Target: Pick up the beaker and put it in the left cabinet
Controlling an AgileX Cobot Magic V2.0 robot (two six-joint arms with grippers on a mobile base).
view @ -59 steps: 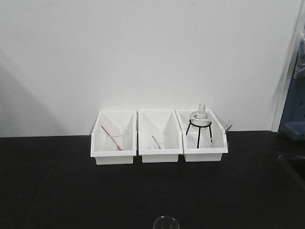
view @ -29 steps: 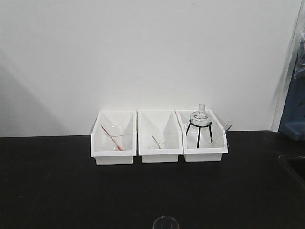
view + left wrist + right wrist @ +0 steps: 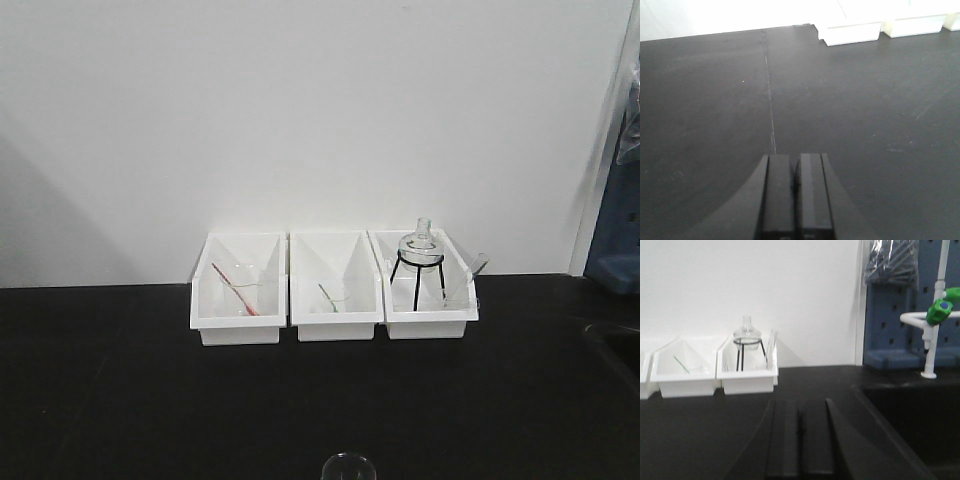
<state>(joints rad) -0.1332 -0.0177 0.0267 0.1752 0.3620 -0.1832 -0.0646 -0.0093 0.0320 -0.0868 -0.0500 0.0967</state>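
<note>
- Rim of a small clear glass beaker (image 3: pixel 347 467) peeks in at 6 o'clock on the black desk (image 3: pixel 120 380), unseen by either wrist camera.
- The black left end effector (image 3: pixel 795 162) and black right end effector (image 3: pixel 799 405) are both closed and empty; the nearer arm cannot be told.

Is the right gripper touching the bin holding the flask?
Apart. The right wrist view shows black countertop between the right gripper and the bin.

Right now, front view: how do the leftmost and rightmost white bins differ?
1. Contents: the leftmost bin holds a thin red stick leaning at a slant; the rightmost bin holds a glass flask on a black wire tripod.
2. Height: nothing in the leftmost bin shows above its rim; the rightmost bin's flask stands well above its rim.

Shared: both are white, open-topped and in one row on the black counter.
</note>
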